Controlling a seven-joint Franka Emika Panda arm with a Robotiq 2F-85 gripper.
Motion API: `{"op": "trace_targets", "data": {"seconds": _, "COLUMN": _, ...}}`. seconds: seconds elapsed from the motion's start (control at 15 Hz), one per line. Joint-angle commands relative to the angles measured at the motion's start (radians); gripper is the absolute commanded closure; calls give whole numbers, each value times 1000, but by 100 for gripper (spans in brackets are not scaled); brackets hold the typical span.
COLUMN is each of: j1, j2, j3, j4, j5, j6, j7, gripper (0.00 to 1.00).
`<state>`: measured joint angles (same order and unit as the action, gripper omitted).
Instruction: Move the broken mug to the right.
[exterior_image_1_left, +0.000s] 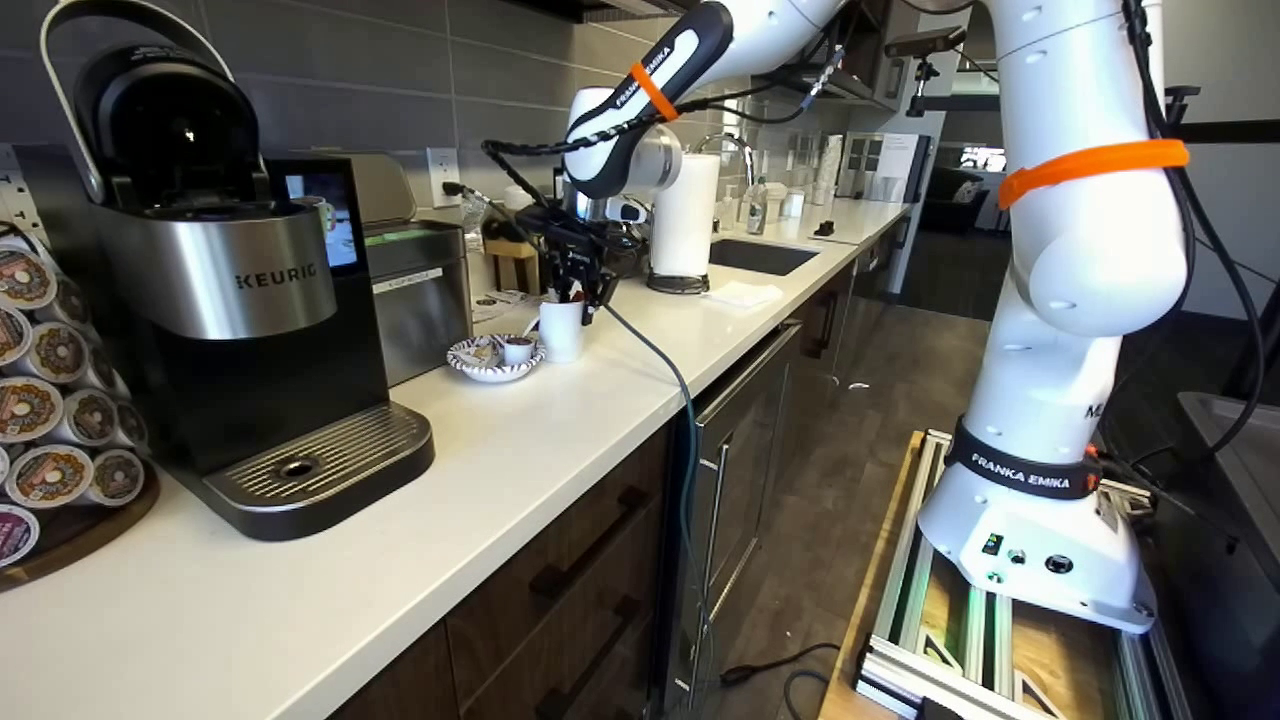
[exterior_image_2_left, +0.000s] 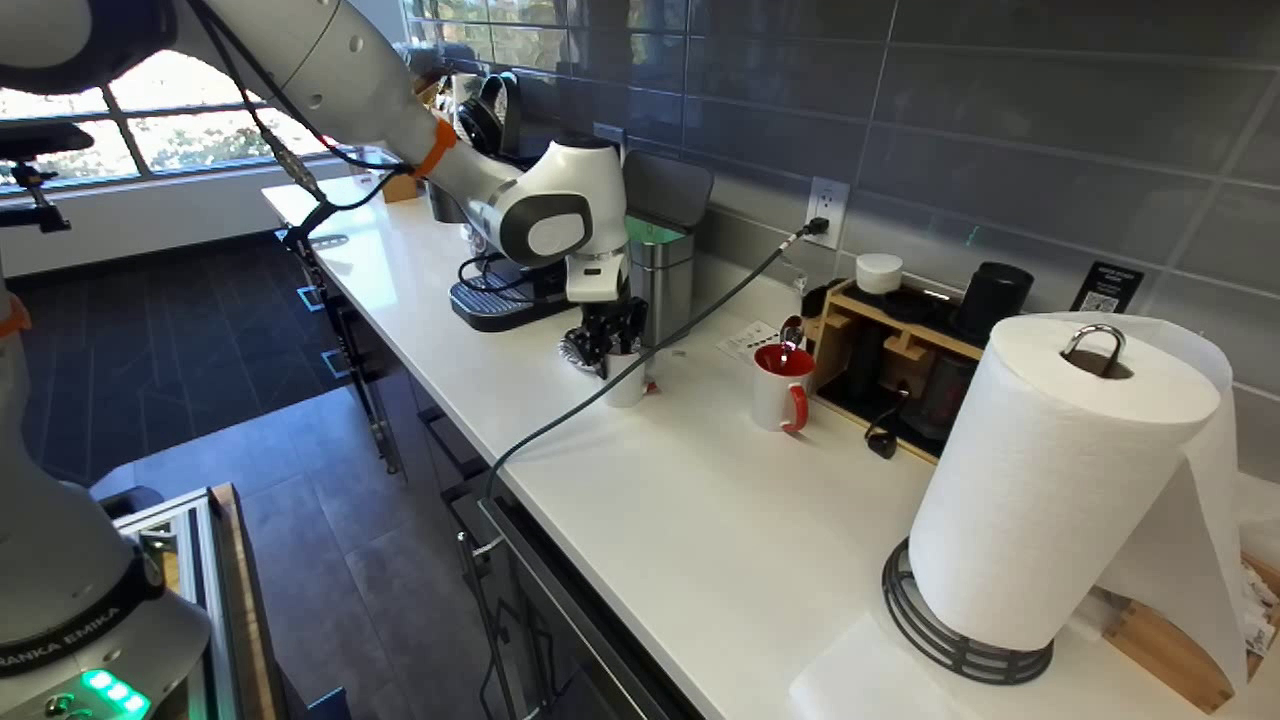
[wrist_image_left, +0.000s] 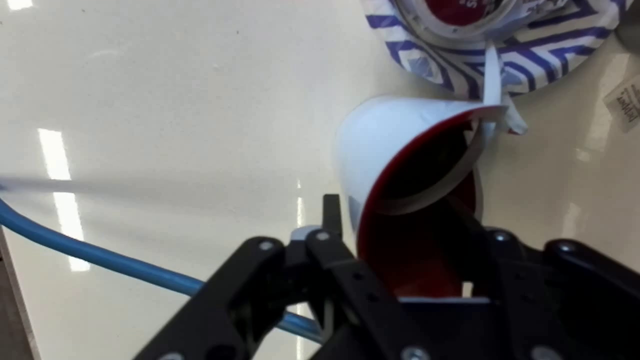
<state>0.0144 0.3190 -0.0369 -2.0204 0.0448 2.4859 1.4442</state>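
The broken mug is small and white with a red inside, and stands on the white counter. It also shows in an exterior view, partly behind the gripper. In the wrist view the mug opens toward the camera, with a jagged white and red piece at its upper right rim. My gripper is open over the mug, its fingers spread. The left finger is outside the wall with a small gap; the right finger reaches over the mouth, its tip dark and seemingly inside. The gripper points down in both exterior views.
A patterned paper plate with a small pod cup touches or nearly touches the mug. A blue cable crosses the counter. A red-handled mug, a wooden organizer, a paper-towel roll and a coffee machine stand nearby.
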Motion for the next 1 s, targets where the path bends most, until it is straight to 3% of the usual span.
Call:
{"op": "trace_targets", "data": {"seconds": 0.0, "j1": 17, "j2": 10, "j3": -12, "j4": 3, "j5": 18, "j6": -12, "j7": -16, "gripper": 78}}
{"op": "trace_targets", "data": {"seconds": 0.2, "j1": 20, "j2": 10, "j3": -14, "j4": 5, "j5": 13, "j6": -17, "j7": -13, "gripper": 100}}
{"op": "trace_targets", "data": {"seconds": 0.67, "j1": 36, "j2": -7, "j3": -40, "j4": 8, "j5": -23, "j6": -22, "j7": -1, "gripper": 97}}
{"op": "trace_targets", "data": {"seconds": 0.93, "j1": 25, "j2": -50, "j3": -30, "j4": -8, "j5": -28, "j6": -22, "j7": -102, "gripper": 97}}
